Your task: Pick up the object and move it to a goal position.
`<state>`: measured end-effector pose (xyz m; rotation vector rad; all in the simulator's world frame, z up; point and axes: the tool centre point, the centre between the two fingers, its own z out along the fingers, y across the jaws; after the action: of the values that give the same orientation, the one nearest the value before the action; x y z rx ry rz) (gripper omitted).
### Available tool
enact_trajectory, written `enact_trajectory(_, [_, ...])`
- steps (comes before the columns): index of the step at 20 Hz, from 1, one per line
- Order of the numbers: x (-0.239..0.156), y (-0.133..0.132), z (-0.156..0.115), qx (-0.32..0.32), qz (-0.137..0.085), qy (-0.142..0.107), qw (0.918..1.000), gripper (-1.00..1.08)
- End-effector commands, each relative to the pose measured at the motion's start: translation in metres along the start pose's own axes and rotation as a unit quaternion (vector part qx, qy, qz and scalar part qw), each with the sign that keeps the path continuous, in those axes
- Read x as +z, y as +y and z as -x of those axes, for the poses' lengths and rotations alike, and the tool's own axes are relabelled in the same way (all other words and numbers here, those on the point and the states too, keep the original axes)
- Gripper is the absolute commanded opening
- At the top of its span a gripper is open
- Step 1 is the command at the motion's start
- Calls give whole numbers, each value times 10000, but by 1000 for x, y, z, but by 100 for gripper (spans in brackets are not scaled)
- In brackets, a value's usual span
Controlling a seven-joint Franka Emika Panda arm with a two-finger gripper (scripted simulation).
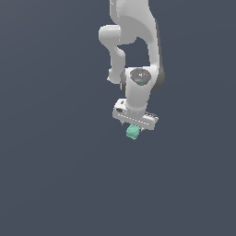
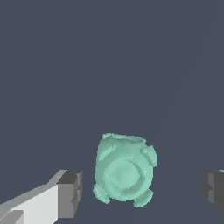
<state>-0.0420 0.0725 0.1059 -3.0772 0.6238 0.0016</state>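
Under the tool: the object (image 1: 133, 132) shows as a small mint-green knobbly blob just below the white tool (image 1: 134, 127) in the exterior view, on or close above the dark bench (image 1: 55, 184); contact with the surface cannot be told.
Between the fingers: in the wrist view the object (image 2: 124, 170) sits in the gap, nearer one dark pad (image 2: 70, 194) than the other (image 2: 213, 188), touching neither.
Tool state: spread wide, holding nothing.
Likely handling: probably light and rigid; the matte skin should give fair friction, but the bumps could make it twist or roll as the pads close.
Where to grip: across the rounded middle, pads on the flatter flanks between knobs, after centring.
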Motion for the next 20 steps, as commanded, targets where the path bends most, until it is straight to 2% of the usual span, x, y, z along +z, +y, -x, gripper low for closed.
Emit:
enact_trajectory(1, [5, -2, 6, 204, 1, 3, 9998, 100])
enact_trajectory(9, [15, -6, 16, 562, 6, 7, 9984, 100])
enact_trajectory(20, [28, -6, 18, 591, 8, 6, 9983, 100])
